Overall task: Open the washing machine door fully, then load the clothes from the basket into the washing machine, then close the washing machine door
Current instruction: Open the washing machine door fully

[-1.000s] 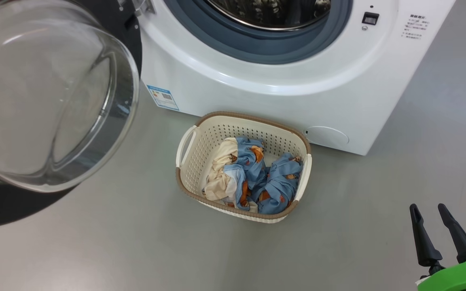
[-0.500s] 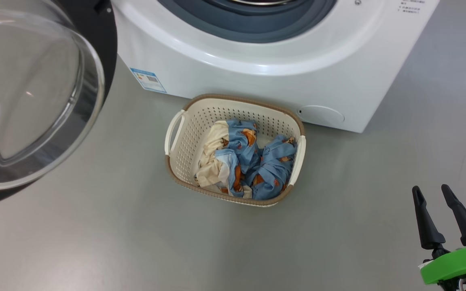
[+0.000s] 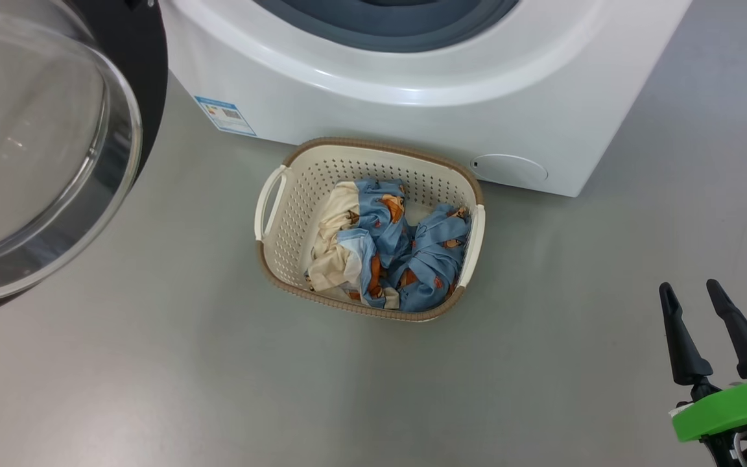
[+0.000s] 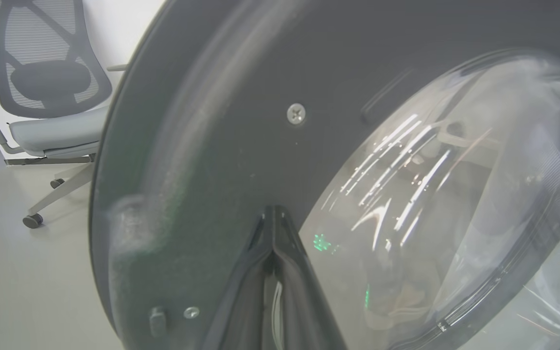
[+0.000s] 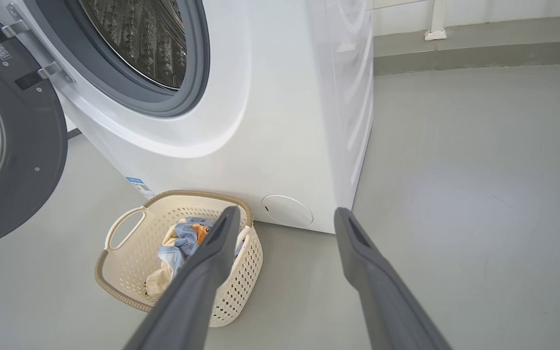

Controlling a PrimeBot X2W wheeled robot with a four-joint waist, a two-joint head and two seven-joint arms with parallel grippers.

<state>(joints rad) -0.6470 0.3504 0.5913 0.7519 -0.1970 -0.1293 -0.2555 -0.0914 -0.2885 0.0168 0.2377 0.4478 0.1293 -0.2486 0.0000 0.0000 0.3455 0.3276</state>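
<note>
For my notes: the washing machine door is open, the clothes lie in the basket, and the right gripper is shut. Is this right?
No: the right gripper is open, jaws wide apart, as the right wrist view shows. The door and the clothes are as stated.

I read the washing machine (image 3: 412,110) as white, with a grey gasket (image 3: 380,29) and a blue label sticker (image 3: 224,115); the washing machine door (image 3: 140,71) has a glossy black rim around clear glass. The basket (image 3: 296,214) is cream-white, dotted with perforations, under a brown woven-look rim. The clothes (image 3: 425,259) are light blue printed with small orange-brown figures, plus one cream-white piece (image 3: 331,256).
</note>
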